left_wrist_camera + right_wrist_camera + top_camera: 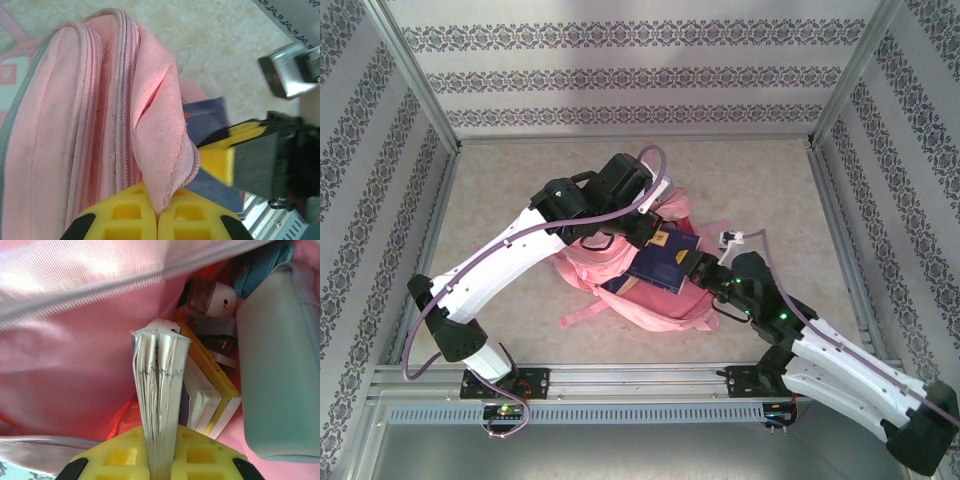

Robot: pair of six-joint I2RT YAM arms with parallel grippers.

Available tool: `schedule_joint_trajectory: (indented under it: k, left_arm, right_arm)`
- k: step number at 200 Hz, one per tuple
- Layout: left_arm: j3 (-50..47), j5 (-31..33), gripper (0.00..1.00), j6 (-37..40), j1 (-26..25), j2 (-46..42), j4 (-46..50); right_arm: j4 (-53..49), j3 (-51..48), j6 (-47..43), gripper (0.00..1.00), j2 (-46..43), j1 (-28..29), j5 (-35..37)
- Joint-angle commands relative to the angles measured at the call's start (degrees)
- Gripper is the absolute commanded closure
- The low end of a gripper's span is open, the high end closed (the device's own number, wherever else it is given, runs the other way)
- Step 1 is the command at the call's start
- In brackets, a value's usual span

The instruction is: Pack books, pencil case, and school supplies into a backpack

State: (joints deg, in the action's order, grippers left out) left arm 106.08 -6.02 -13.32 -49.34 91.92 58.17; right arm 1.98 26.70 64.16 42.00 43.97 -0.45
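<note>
Nearly done: pencil case (275, 375), yellow book (220, 385) and what looks like the stapler (212, 302) already inside the backpack (660, 305) at mid-tabletop, left hand (157, 220) pinching its opening flap (160, 140), right hand (160, 462) pinching a navy book (665, 262) not yet pushed home.

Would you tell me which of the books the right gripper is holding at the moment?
The navy blue book, clamped by its page edges in the right gripper. The yellow-covered book beside it stands free inside the backpack.
</note>
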Motion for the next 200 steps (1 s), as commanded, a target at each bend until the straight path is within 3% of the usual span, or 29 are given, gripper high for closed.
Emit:
schedule_joint_trajectory:
  k: [1,53,81,94,112,122,144,173,200]
  left_arm:
    - [2.8,-2.7,1.00,-2.6,1.1,-2.2,-7.6]
    - [2.5,-5.9,1.00,-5.2,1.4,-1.0,-10.6]
    - [1.4,-7.0,1.00,-6.1,2.4,-0.5,-12.1]
    - [0.5,-7.8,1.00,-6.7,3.1,-0.4,-13.0]
    - [-0.7,-8.9,1.00,-7.6,4.4,-0.6,-14.2]
    - [-1.3,-9.3,1.00,-8.0,5.1,-0.6,-14.5]
    - [-2.9,-10.2,1.00,-8.4,6.2,-0.8,-15.6]
    - [-5.3,-11.0,1.00,-9.0,6.8,-1.1,-17.2]
    - [-8.0,-12.6,1.00,-10.1,7.0,-1.4,-19.1]
  right_arm:
    - [9.6,0.2,-4.0,1.00,4.4,3.1,6.6]
    - [25.3,4.5,-7.6,1.00,22.8,8.4,13.4]
    - [36.3,7.9,-6.4,1.00,35.4,9.0,10.9]
    - [38.2,10.6,-6.0,0.90,40.9,9.1,8.7]
    - [40.5,11.9,-5.6,0.65,44.8,9.1,7.5]
    - [40.5,11.0,-5.7,0.52,44.5,9.1,8.0]
    - [34.9,9.4,-10.4,0.37,39.1,9.1,9.4]
    - [19.3,8.1,-18.0,0.28,28.6,9.1,10.0]
    - [10.0,1.2,-18.7,0.22,16.9,9.0,14.2]
